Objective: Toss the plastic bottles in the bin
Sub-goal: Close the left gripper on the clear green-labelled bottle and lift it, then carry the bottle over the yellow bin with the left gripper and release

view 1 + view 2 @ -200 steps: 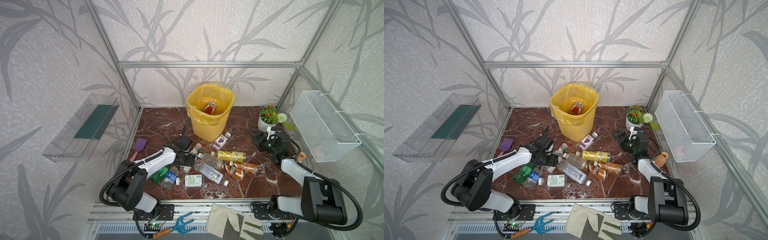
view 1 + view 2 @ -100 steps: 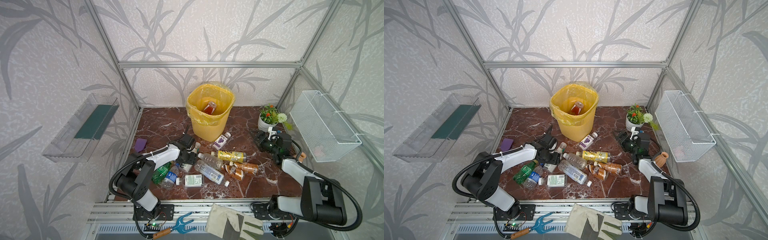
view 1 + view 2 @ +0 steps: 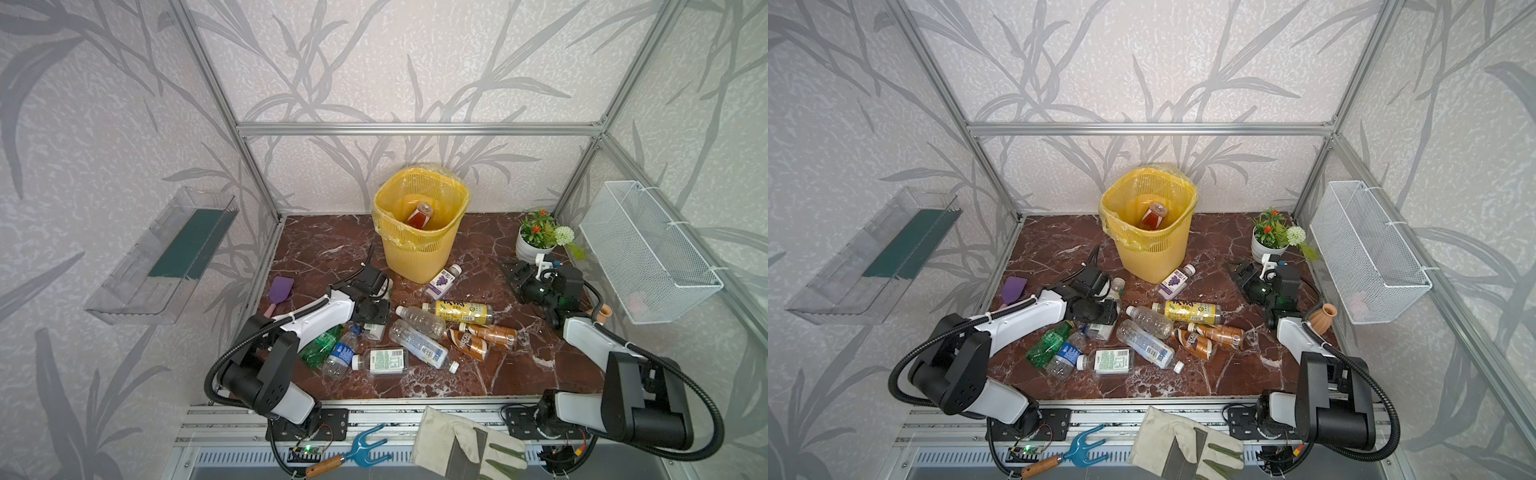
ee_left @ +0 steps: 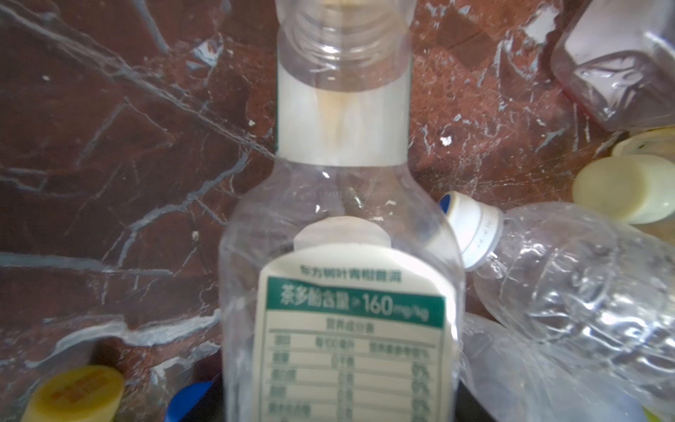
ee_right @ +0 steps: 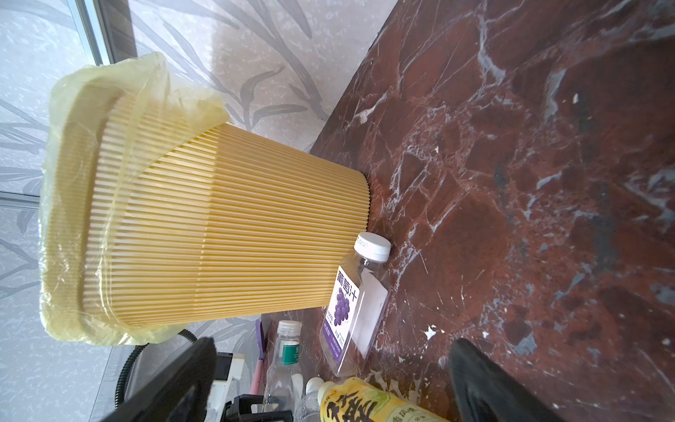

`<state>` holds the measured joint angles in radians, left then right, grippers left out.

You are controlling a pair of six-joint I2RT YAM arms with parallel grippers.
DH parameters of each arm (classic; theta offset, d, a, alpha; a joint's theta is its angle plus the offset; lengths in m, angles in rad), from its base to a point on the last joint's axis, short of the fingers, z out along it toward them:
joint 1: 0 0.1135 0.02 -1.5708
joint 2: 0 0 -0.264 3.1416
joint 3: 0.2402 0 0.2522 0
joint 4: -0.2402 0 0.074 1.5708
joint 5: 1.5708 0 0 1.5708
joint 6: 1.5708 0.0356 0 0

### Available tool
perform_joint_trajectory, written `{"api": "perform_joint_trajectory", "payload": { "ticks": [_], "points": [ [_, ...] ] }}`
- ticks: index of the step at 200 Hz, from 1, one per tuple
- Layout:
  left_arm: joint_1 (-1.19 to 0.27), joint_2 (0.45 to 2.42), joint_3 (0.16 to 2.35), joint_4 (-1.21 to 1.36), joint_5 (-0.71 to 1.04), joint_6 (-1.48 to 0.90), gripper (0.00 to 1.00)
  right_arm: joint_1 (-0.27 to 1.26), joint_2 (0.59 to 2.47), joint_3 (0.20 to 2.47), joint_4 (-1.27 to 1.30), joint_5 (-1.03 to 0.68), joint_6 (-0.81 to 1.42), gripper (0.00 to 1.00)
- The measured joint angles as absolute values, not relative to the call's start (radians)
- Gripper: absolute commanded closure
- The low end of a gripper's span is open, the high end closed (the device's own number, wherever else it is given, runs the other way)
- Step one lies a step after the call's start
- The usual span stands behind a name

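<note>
Left tool (image 3: 372, 316): clamped narrow across the body of a clear bottle (image 4: 343, 277) with a green-and-white label. This is seen best in the left wrist view, where the bottle runs straight out from the tool, neck pointing away. Whether it's resting on the bench (image 3: 324, 249) or just off it can't be told. A crumpled bottle (image 4: 569, 277) is packed in just beside it, cap right at its shoulder, and a green bottle (image 3: 321, 346) lies close under the arm.

Right tool (image 3: 512, 269): spread wide with nothing in it, parked off to the right near the flower pot (image 3: 534, 249) and aimed toward the bin (image 3: 419, 253).

The other bottles are scattered mid-bench: a yellow bottle (image 3: 457, 311), brown bottles (image 3: 486, 336), and a purple-label bottle (image 3: 444, 281) lying at the bin's foot. Only a red-label bottle (image 3: 419, 216) can be seen inside the bin, so most of the job is probably left.

Handling-wise, these look empty, so they're likely very light, thin-walled, easily dented and a bit slick. A hard mid-body pinch could squash one and let it pop out. The shoulder or capped neck should be stiffer, and the label probably gives more friction. A slow lift is advised, since neighbours could get dragged along.
</note>
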<state>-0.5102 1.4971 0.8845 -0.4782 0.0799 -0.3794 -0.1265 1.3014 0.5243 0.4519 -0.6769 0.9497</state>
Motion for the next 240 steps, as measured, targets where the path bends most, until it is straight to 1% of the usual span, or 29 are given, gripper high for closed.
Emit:
{"api": "perform_joint_trajectory", "payload": {
  "ticks": [38, 87, 103, 120, 145, 166, 178, 190, 203, 219, 225, 240],
  "points": [
    [-0.509, 1.369, 0.839, -0.455, 0.009, -0.430, 0.42, -0.126, 1.302, 0.524, 0.453, -0.687, 0.954, 0.01],
    [-0.496, 1.098, 0.803, -0.442, -0.163, -0.515, 0.39, -0.126, 1.302, 0.524, 0.468, -0.694, 0.957, 0.01],
    [-0.479, 1.018, 0.804, -0.425, -0.207, -0.537, 0.39, -0.126, 1.302, 0.524, 0.472, -0.698, 0.960, 0.01],
    [-0.456, 0.952, 0.806, -0.385, -0.242, -0.553, 0.37, -0.126, 1.302, 0.524, 0.478, -0.701, 0.962, 0.01],
    [-0.392, 0.913, 0.819, -0.298, -0.233, -0.587, 0.36, -0.126, 1.302, 0.524, 0.489, -0.706, 0.969, 0.00],
    [-0.317, 0.939, 0.854, -0.200, -0.175, -0.635, 0.37, -0.126, 1.302, 0.524, 0.500, -0.709, 0.974, 0.01],
    [-0.288, 0.987, 0.899, -0.144, -0.136, -0.657, 0.42, -0.126, 1.302, 0.524, 0.508, -0.709, 0.976, 0.00],
    [-0.279, 1.061, 0.976, -0.112, -0.079, -0.654, 0.44, -0.126, 1.302, 0.524, 0.514, -0.711, 0.978, 0.01],
    [-0.283, 1.172, 1.121, -0.110, 0.009, -0.622, 0.47, -0.126, 1.302, 0.523, 0.519, -0.714, 0.979, 0.01],
    [-0.318, 1.339, 1.378, -0.141, 0.089, -0.563, 0.47, -0.126, 1.302, 0.521, 0.521, -0.716, 0.979, 0.00],
    [-0.336, 1.395, 1.472, -0.163, 0.107, -0.538, 0.45, -0.126, 1.301, 0.520, 0.521, -0.717, 0.979, 0.00],
    [-0.381, 1.528, 1.691, -0.225, 0.142, -0.481, 0.30, -0.126, 1.300, 0.517, 0.523, -0.717, 0.980, 0.01]
  ]
}}
